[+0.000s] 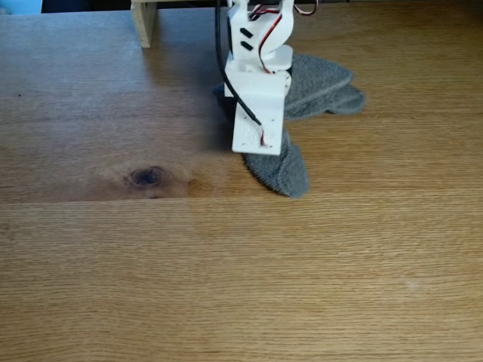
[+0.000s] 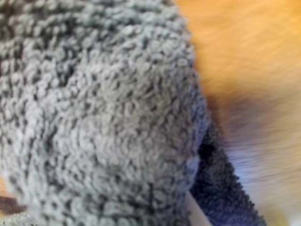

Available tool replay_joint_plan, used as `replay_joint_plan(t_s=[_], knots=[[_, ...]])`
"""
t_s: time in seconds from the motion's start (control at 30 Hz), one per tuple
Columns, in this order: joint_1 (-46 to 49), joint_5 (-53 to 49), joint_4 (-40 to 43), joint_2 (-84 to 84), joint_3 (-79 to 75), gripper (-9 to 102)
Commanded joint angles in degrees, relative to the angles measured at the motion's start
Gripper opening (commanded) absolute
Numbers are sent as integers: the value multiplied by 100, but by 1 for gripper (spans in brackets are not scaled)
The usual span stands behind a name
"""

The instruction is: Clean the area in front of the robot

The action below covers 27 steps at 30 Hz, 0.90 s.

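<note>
The robot [image 1: 260, 68] is a white printed arm with red and black wires, reaching down from the top middle of the fixed view. Its gripper [image 1: 260, 151] presses onto a grey terry cloth [image 1: 281, 170] and is shut on a fold of it; the white jaw plate hides the fingertips. One lobe of the cloth sticks out below the gripper and the rest spreads behind it to the right. In the wrist view the bunched cloth [image 2: 99, 108] is very close, with a white fingertip [image 2: 196, 212] at the bottom edge. The area [image 1: 241, 264] is a light-brown oak tabletop.
A dark oval knot [image 1: 147, 176] marks the wood left of the gripper. A pale wooden block [image 1: 143, 23] stands at the table's back left. Bare tabletop stretches in front of the arm and to both sides.
</note>
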Motion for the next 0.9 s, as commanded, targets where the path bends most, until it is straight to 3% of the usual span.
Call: replay_joint_plan(t_s=[0.0, 0.17, 0.27, 0.67, 0.87], knots=[[-44, 290, -1652, 246, 589, 0], [290, 264, -3999, -703, 448, 0], [554, 325, -4685, -1239, -158, 0], [1564, 343, -4333, -3059, -4008, 0], [2232, 422, -3375, -3428, -5027, 0]])
